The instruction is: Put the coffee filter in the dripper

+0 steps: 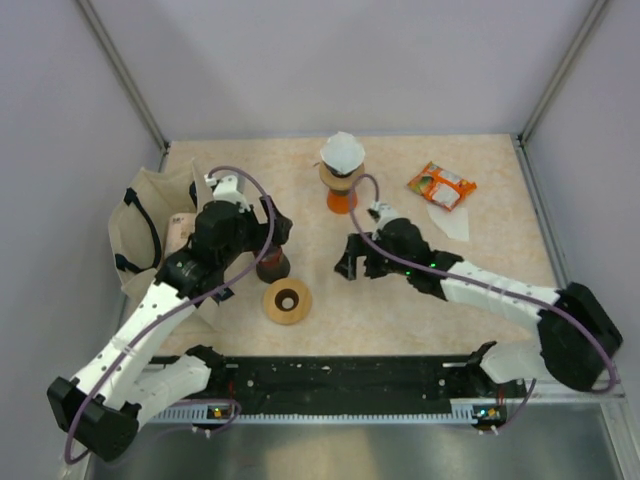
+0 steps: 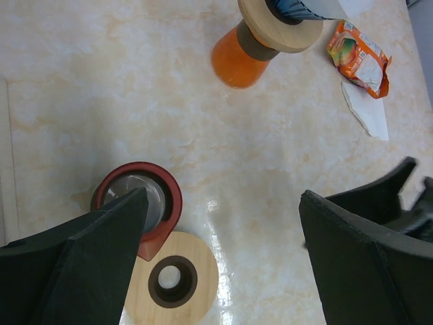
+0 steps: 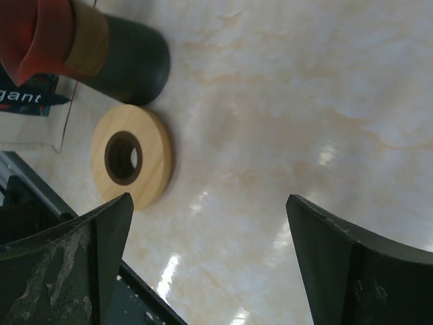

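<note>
A white coffee filter (image 1: pixel 343 152) sits in the dripper (image 1: pixel 339 176), a wooden collar with a dark cone on top of an orange server (image 1: pixel 341 199) at the table's back middle. The left wrist view shows the server (image 2: pixel 235 57), the wooden collar (image 2: pixel 281 30) and the filter's lower edge (image 2: pixel 328 7). My left gripper (image 1: pixel 274 236) is open and empty above a red-rimmed dark cup (image 1: pixel 272 265); in its own view (image 2: pixel 223 223) the cup (image 2: pixel 139 200) lies by the left finger. My right gripper (image 1: pixel 356 258) is open and empty over bare table, as its own view (image 3: pixel 206 217) shows.
A loose wooden ring (image 1: pixel 287 301) lies near the front, also in the wrist views (image 2: pixel 172 277) (image 3: pixel 132 156). An orange packet (image 1: pixel 441 185) and a flat white filter paper (image 1: pixel 450 222) lie at the back right. A cloth tote bag (image 1: pixel 150 215) lies at the left.
</note>
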Robot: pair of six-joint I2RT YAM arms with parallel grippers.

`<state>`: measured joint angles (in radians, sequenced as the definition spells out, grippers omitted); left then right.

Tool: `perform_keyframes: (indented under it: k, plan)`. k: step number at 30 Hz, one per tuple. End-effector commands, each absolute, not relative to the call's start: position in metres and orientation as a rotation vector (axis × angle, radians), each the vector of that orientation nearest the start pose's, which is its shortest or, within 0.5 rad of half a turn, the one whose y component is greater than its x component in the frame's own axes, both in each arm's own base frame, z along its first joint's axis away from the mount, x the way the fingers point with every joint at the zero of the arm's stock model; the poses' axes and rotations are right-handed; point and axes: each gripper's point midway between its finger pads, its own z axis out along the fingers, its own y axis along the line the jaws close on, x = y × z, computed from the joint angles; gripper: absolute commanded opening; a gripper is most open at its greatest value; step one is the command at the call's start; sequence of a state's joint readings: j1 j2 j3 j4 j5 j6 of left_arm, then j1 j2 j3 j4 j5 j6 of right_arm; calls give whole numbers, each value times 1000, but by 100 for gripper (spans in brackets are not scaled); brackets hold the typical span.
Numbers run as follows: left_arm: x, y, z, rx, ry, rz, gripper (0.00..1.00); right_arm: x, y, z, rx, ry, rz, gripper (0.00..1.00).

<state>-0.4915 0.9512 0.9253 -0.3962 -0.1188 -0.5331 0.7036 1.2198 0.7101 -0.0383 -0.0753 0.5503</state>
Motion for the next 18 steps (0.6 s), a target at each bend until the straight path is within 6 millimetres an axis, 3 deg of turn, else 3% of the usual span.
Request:
perform_keyframes:
  k: [1, 4, 5, 8, 14, 18]
  plan:
    - [277, -148, 251, -143, 2017, -556, 99, 247, 344, 132, -312, 2230, 1005, 95]
    - [266, -138, 247, -168, 2024, -530, 99, 240, 378, 117, -348, 2279, 1040, 93]
    - [264, -133, 246, -182, 2020, -517, 99, 234, 390, 113, -384, 2280, 1074, 88]
    - [259, -126, 242, -198, 2015, -497, 99, 227, 411, 102, -416, 2319, 1082, 85]
    - [257, -120, 240, -210, 2025, -466, 99, 229, 426, 75, -437, 2376, 905, 73]
    - [256, -119, 240, -216, 2028, -456, 99, 227, 421, 53, -406, 2447, 834, 71]
